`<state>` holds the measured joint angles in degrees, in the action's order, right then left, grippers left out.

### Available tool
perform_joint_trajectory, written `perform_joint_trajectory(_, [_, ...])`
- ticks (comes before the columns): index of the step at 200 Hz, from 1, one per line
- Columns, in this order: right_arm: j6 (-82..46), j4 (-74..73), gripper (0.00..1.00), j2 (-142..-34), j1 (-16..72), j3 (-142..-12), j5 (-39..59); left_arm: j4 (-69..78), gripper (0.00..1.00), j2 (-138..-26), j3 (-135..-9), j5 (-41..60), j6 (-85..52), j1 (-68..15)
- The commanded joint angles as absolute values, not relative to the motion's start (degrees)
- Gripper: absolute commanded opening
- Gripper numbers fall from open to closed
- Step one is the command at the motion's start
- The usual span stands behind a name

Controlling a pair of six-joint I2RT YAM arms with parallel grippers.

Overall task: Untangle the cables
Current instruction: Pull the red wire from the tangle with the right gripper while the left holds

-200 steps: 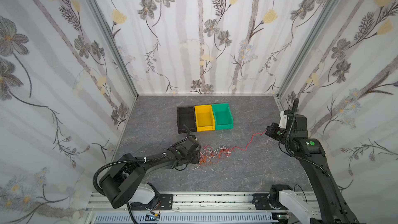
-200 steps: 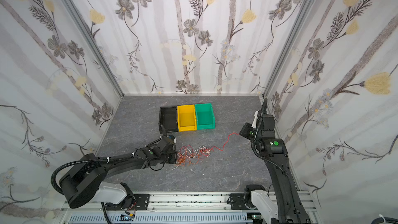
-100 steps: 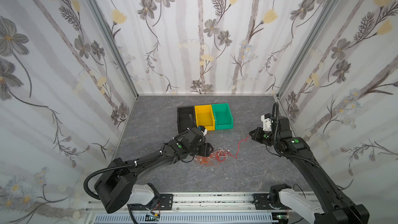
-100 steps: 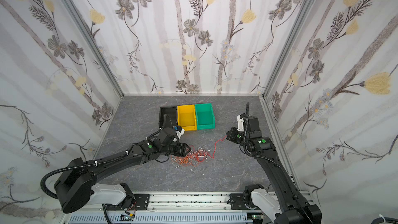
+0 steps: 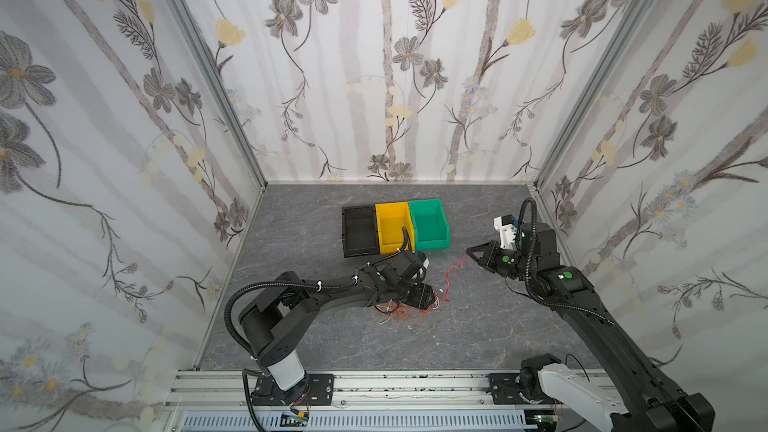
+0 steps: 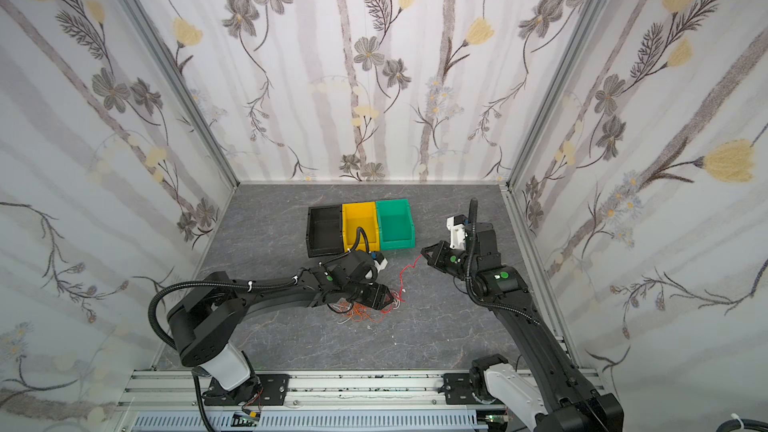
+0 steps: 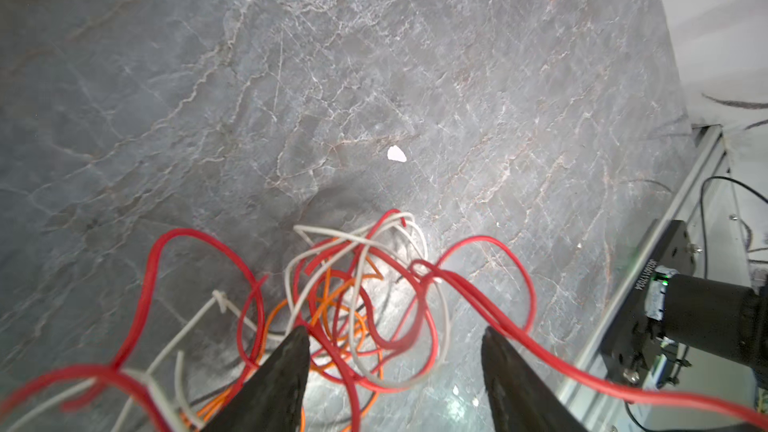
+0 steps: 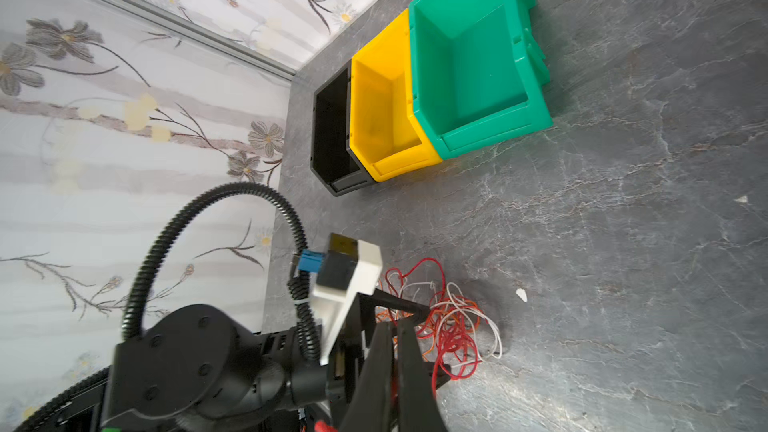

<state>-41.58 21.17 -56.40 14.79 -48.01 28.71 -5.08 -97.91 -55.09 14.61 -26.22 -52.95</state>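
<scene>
Booth: floral-papered walls (image 5: pixel 374 56) on three sides, grey marbled tabletop (image 5: pixel 291 243), aluminium rail (image 5: pixel 395 384) along the near edge. We see both arms mounted on that rail. The left arm (image 5: pixel 316 297) lies low across the table toward the centre, and the right arm (image 5: pixel 582 309) comes in from the right side.

There are three bins in a row at mid-table, touching side by side: black bin (image 5: pixel 359 230), yellow bin (image 5: pixel 390 226), green bin (image 5: pixel 428 222). We see nothing in any of them.

The cables (image 5: pixel 401 315) sit as one loose red, orange and white tangle on the tabletop, just in front of the bins and right at the tip of the left arm. Both top views show this, and the tangle is partly hidden under the wrist.

The left gripper (image 7: pixel 394 332) is down at the tangle with its fingers spread wide. In the left wrist view we see red, white and orange loops lying between the two fingers, with nothing pinched.

The right gripper (image 5: pixel 469 249) is right of the green bin and apart from the tangle, fingers pressed together. They are pinching the end of one red cable (image 5: pixel 451 272), which runs in a slack wavy line from the fingertips back to the tangle.

Smallest item: a white scrap (image 7: pixel 396 154) on bare tabletop near the tangle, not touching it.
</scene>
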Motion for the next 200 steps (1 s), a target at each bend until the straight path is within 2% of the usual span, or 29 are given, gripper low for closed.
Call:
perform_joint_trajectory(1, [-44.0, 17.3, 0.0, -55.6, 14.8, -49.0, 32.2, -5.2, 0.63, -100.0, -56.2, 10.9, -24.6, -53.0])
perform_joint_trajectory(44, [-44.8, 16.7, 0.0, -55.1, 14.7, -50.4, 33.8, -4.0, 0.48, -101.5, -55.8, 9.8, -24.3, -52.6])
perform_joint_trajectory(101, [-42.7, 20.7, 0.0, -53.8, 10.1, -52.2, 34.1, -2.7, 0.17, -99.9, -52.6, 10.9, -25.9, -50.0])
perform_joint_trajectory(141, [-37.0, 30.2, 0.0, -51.9, 2.4, -53.1, 28.7, -0.8, 0.09, -95.1, -47.6, 11.6, -27.1, -47.4])
perform_joint_trajectory(200, [-32.5, 37.7, 0.0, -50.1, -4.9, -53.1, 15.9, -0.1, 0.05, -88.9, -42.1, 11.7, -28.3, -44.6])
